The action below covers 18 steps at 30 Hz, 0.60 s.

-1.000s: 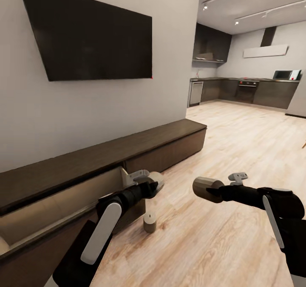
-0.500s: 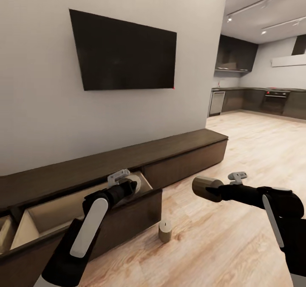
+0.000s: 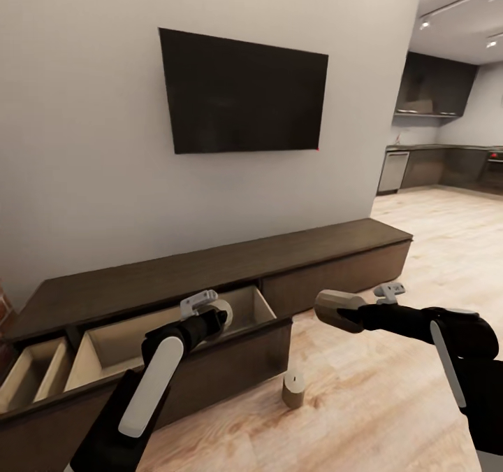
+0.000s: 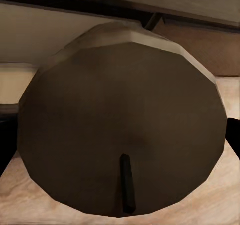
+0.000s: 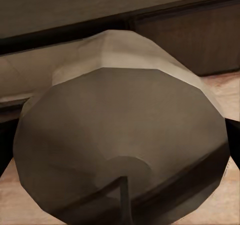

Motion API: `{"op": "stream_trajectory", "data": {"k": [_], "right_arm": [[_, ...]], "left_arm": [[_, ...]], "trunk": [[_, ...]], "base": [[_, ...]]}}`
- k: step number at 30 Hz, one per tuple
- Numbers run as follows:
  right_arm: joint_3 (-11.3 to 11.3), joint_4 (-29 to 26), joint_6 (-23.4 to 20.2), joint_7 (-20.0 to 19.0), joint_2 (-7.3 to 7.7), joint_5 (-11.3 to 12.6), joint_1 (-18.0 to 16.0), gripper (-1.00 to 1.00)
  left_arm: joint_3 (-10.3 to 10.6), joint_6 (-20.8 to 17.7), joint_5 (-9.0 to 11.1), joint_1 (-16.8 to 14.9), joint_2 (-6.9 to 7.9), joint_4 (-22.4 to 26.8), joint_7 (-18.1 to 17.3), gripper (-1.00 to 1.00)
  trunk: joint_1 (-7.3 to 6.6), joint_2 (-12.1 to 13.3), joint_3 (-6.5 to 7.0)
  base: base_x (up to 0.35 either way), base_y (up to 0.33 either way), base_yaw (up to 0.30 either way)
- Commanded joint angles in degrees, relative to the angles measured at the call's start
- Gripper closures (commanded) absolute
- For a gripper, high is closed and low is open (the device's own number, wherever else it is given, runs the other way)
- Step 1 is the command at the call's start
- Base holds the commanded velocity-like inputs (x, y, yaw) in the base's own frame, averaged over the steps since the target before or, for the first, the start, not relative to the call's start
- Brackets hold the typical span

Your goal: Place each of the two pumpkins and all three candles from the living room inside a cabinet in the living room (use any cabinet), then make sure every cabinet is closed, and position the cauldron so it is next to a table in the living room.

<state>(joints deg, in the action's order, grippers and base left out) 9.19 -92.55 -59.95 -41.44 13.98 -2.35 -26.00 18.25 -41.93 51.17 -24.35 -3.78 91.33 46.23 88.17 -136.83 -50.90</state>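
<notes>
The cabinet (image 3: 328, 245) runs long and low along the wall, with two drawers pulled out at its left end. My left gripper (image 3: 215, 316) is shut on a grey-olive candle (image 3: 222, 314) and hangs over the right-hand open drawer (image 3: 126, 342), which has a pale inside. My right gripper (image 3: 349, 312) is shut on a second candle (image 3: 333, 309), held sideways above the floor in front of the cabinet. Each held candle looms close in its wrist view, wick end towards the camera (image 4: 120, 135) (image 5: 120, 140). A third candle (image 3: 293, 390) stands upright on the floor by the open drawer's front corner.
A dark TV (image 3: 241, 93) hangs on the wall above the cabinet. A second open drawer (image 3: 31, 374) sits at the far left, beside a brick edge. Wood floor (image 3: 391, 402) stretches to the right towards the dark kitchen units (image 3: 447, 168).
The camera has swung left, so the cabinet, the TV and the floor candle slid right in the picture and both open drawers came into sight. My left gripper with its candle now hangs over the drawer.
</notes>
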Motion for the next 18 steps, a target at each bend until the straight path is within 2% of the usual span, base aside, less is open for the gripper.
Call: {"op": "stream_trajectory", "data": {"k": [1,14,18], "right_arm": [[0.0,0.0,-0.1,0.0,0.00,0.2,0.0,1.00],[-0.2,0.0,-0.1,0.0,-0.17,0.4,0.5,1.00],[-2.4,0.1,-0.1,0.2,-1.95,0.1,0.4,1.00]], "left_arm": [[0.0,0.0,0.0,0.1,0.00,0.0,0.0,1.00],[0.3,0.0,0.0,0.5,0.31,-0.3,-0.2,1.00],[0.3,0.0,-0.1,0.5,0.40,-1.0,-0.4,1.00]], "trunk": [[-0.23,0.4,0.17],[-3.08,5.6,2.46],[-3.96,7.2,3.17]], "base": [[0.000,0.000,0.146],[0.000,0.000,0.031],[0.000,0.000,0.001]]}}
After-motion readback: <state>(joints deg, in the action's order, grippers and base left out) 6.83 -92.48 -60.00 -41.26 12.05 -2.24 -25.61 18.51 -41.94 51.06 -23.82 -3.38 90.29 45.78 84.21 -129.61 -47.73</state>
